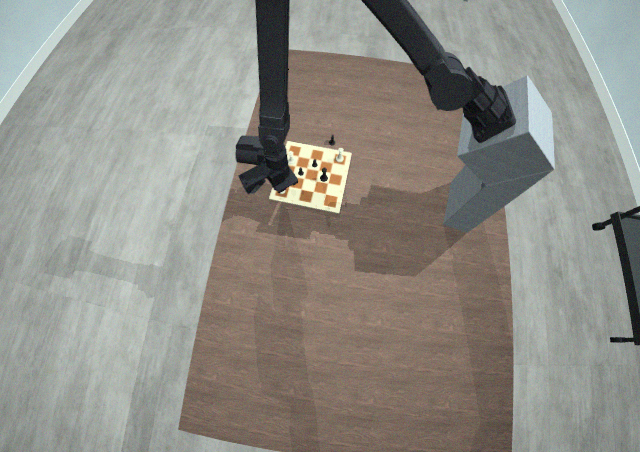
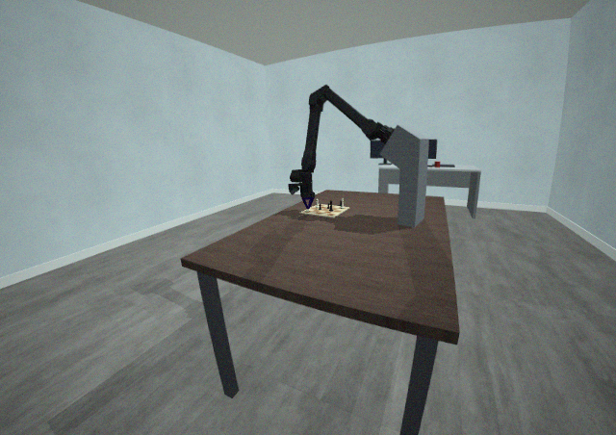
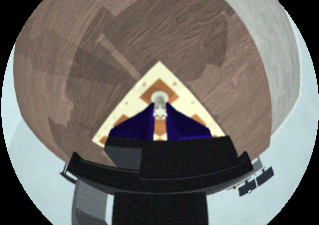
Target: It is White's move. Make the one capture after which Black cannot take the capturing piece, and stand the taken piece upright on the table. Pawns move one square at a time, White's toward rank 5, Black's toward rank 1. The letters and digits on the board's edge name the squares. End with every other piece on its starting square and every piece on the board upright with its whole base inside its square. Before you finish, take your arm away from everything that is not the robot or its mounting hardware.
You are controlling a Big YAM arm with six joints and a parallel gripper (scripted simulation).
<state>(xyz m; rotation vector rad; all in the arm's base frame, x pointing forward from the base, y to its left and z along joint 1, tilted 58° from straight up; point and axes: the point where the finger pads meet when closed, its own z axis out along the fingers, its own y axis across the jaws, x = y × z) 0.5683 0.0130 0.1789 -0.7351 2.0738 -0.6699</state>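
A small chessboard [image 1: 312,176] lies on the brown table. My gripper [image 1: 283,182] is over the board's near left corner and is shut on a white piece [image 3: 159,106], which shows between the blue fingers in the wrist view, above a corner square. Three black pieces stand on the board [image 1: 327,173] [image 1: 311,161] [image 1: 297,170]. A white piece [image 1: 340,154] stands at the far right corner and another white piece [image 1: 292,159] near the far left edge, partly hidden by the arm. A black piece [image 1: 331,139] stands upright on the table beyond the board.
The arm's grey pedestal [image 1: 498,160] stands on the table right of the board. The arm's upright link [image 1: 272,65] rises over the board's left side. A desk [image 2: 430,176] stands at the back wall.
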